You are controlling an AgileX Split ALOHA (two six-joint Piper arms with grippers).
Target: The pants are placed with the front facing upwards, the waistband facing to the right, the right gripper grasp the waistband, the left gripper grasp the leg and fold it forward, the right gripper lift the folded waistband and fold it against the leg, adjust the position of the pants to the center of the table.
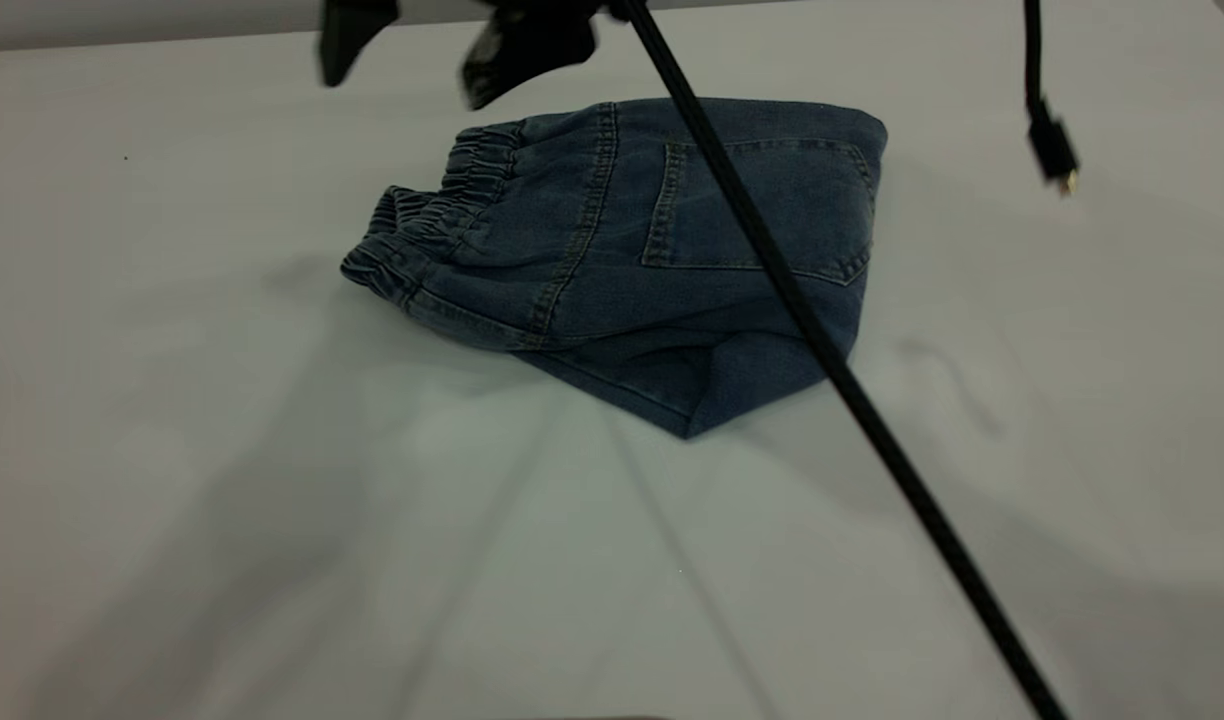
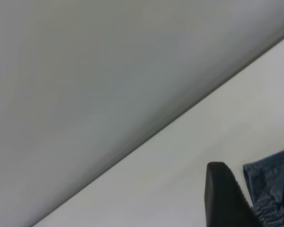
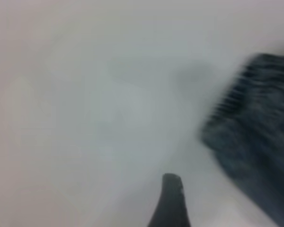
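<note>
The dark blue denim pants (image 1: 592, 260) lie folded on the white table (image 1: 172, 480), back of centre, with the square back pocket (image 1: 822, 210) facing up. The ruched waistband (image 1: 432, 225) lies on top at the bundle's left end. My right gripper (image 1: 402, 90) hangs open over the far end of the waistband and holds nothing. In the left wrist view the left gripper (image 2: 255, 177) has the waistband (image 2: 270, 210) just beyond one black finger (image 2: 222, 198). The right gripper (image 3: 170, 203) shows also in its wrist view, off the pants (image 3: 255, 142), which are blurred.
A thick black cable (image 1: 852, 390) crosses over the pants from the top centre to the bottom right corner. A second cable ends in a dangling plug (image 1: 1057, 165) at the upper right. The table's edge (image 2: 180, 118) and a grey wall show in the left wrist view.
</note>
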